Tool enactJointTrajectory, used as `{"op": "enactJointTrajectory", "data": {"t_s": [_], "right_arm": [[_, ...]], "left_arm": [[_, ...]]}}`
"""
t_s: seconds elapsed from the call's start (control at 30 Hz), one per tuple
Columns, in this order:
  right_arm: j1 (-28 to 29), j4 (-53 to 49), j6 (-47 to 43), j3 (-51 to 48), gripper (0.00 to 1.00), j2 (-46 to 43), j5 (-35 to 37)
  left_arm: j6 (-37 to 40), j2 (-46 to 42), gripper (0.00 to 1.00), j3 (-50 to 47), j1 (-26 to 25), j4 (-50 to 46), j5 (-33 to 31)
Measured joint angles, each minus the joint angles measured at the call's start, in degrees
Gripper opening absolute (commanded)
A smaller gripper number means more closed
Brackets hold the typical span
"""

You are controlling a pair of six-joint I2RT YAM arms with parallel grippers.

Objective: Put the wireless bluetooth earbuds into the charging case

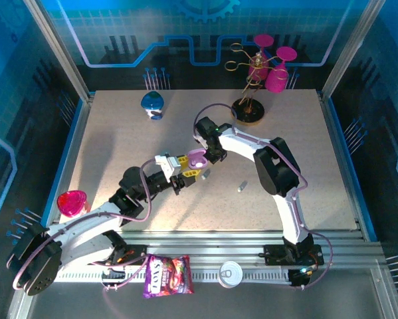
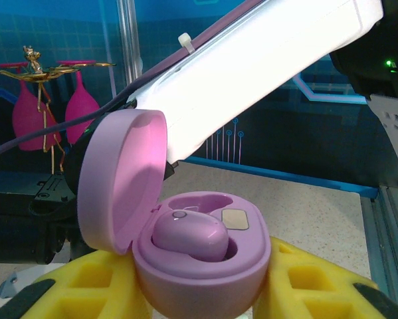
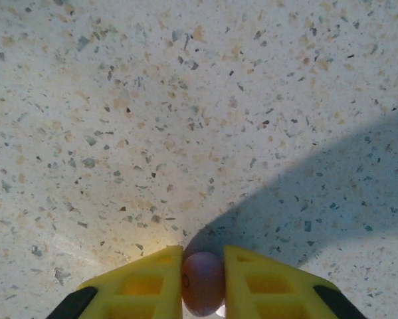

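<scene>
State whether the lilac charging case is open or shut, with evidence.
Open: the case has its lid tipped back, exposing one seated earbud.

**Top view, printed matter.** I find one printed item: a purple snack bag point(image 1: 168, 275) lying on the metal rail point(image 1: 252, 240) at the near edge of the tabletop point(image 1: 119, 139). Large pale block lettering runs across its upper half, but the letters are too small and blurred for me to read, so I give no brand. On the blue back wall point(image 1: 119, 20) I see a drawn gear emblem point(image 1: 205, 8) at the top edge, above circuit-style lines. I can make out no words there.
</scene>
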Motion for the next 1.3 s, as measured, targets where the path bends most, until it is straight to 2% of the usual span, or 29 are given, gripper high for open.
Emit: {"op": "enactJointTrajectory", "data": {"t_s": [0.13,0.27,0.63,0.83,1.0,1.13,1.3], "right_arm": [[-0.15,0.15,0.61,-0.35,0.17,-0.48,-0.04],[-1.16,0.81,1.95,-4.66,0.17,-4.68,-1.95],[-11.13,9.9,10.47,-26.4,0.19,-35.54,-22.01],[-11.17,13.7,15.58,-32.04,0.19,-48.61,-35.58],[-11.08,19.56,21.75,-35.23,0.19,-56.08,-46.49],[-9.49,23.98,25.49,-36.15,0.19,-58.45,-51.41],[-5.57,27.98,27.19,-36.15,0.19,-58.6,-54.16]], "left_arm": [[-0.02,0.15,0.24,-0.02,0.0,0.15,-0.04],[-0.11,0.98,0.24,-0.92,0.0,1.7,-0.11],[-2.6,5.62,0.24,-2.51,2.01,7.58,0.42],[-4.44,8.07,0.24,-2.51,2.82,10.16,1.77],[-4.81,8.72,0.24,-2.51,3.06,11.41,2.82],[-4.83,8.83,0.24,-2.51,3.06,12.13,3.65],[-6.08,8.94,0.23,-2.49,3.06,12.74,4.76]]}}
